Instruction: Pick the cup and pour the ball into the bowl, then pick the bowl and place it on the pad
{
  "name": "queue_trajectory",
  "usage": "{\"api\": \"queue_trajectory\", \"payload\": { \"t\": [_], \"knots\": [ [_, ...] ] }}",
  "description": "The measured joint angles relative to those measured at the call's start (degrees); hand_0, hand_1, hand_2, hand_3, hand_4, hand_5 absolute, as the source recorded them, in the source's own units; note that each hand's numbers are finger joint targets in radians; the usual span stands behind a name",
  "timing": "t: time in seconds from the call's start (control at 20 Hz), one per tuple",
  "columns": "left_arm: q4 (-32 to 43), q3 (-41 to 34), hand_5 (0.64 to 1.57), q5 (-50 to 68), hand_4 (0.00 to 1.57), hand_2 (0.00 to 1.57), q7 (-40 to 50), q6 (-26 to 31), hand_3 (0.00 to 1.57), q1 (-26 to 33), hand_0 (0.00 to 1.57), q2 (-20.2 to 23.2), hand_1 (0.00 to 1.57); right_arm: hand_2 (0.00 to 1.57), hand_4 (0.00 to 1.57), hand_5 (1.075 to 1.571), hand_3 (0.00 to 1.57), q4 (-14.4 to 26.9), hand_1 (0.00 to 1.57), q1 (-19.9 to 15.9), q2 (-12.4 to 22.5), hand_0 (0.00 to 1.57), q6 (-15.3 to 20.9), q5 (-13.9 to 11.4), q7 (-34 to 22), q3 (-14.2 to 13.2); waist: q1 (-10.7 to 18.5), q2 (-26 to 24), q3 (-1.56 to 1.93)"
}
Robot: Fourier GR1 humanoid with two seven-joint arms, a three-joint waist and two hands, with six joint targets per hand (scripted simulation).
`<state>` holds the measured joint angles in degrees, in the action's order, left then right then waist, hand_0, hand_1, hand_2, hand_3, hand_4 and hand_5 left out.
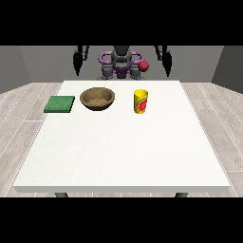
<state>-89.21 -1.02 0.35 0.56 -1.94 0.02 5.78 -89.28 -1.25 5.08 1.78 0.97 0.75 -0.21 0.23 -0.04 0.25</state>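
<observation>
Your hand at the view's left (pixel 78 60) hangs raised behind the far edge of the table (pixel 118 156), well apart from everything on it; it is too small and dark to tell whether the fingers are straight or curled, so you cannot count on either.

Moving right along the far part of the table, you meet the green pad (pixel 59 104) first, lying flat near the left edge. Just beside it to the right sits the brown bowl (pixel 97 98), upright, mouth up. It looks stiff and shallow with a wide rim, so when its turn comes you would likely take it by the rim or wall on the side facing a hand.

Further right, apart from the bowl, the yellow cup (pixel 140 101) stands upright. The ball is visible from here, behind the far edge of the table, just right of your body. The cup looks light, rigid and smooth-sided, so it may slip or tip if nudged: take it round the middle of its wall, not at the lip.

Your hand at the view's right (pixel 166 60) also hangs raised behind the far edge, and its state cannot be told either. It is the nearer one to the cup.
</observation>
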Motion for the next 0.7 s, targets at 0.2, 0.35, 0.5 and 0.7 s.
{"api": "queue_trajectory", "payload": {
  "t": [0.2, 0.35, 0.5, 0.7],
  "knots": [
    [-2.62, -0.18, 1.430, 0.21, 0.00, 0.00, 2.24, 0.30, 0.00, -0.28, 0.00, 1.11, 0.00, 0.00, 0.00, 1.571, 0.00, -2.62, 0.00, -0.31, 1.15, 0.00, -0.12, 0.15, -2.27, -0.31, -0.19, -7.09, -0.09],
    [-4.02, -0.43, 1.428, 1.65, 0.00, 0.00, 2.41, 0.34, 0.00, -0.77, 0.00, 0.28, 0.00, 0.00, 0.00, 1.571, 0.00, -3.43, 0.00, -0.15, 1.99, 0.00, -1.24, 1.95, -2.29, -1.67, -0.65, -9.46, -0.17],
    [-4.25, -1.53, 1.425, 4.42, 0.00, 0.00, -1.30, 0.61, 0.00, -1.73, 0.00, -1.73, 0.00, 0.00, 0.00, 1.570, 0.00, -2.04, 0.00, 0.56, 2.46, 0.00, -4.41, 5.83, 2.12, -4.26, -0.97, -6.71, -0.20],
    [-4.71, -4.13, 1.410, 7.47, 0.00, 0.00, -2.60, 2.15, 0.00, -3.87, 0.00, -0.83, 0.00, 0.00, 0.00, 1.570, 0.00, -1.94, 0.00, -0.53, 3.73, 0.00, -6.88, 9.07, 2.82, -7.05, -1.00, -4.34, -0.22]
  ]
}}
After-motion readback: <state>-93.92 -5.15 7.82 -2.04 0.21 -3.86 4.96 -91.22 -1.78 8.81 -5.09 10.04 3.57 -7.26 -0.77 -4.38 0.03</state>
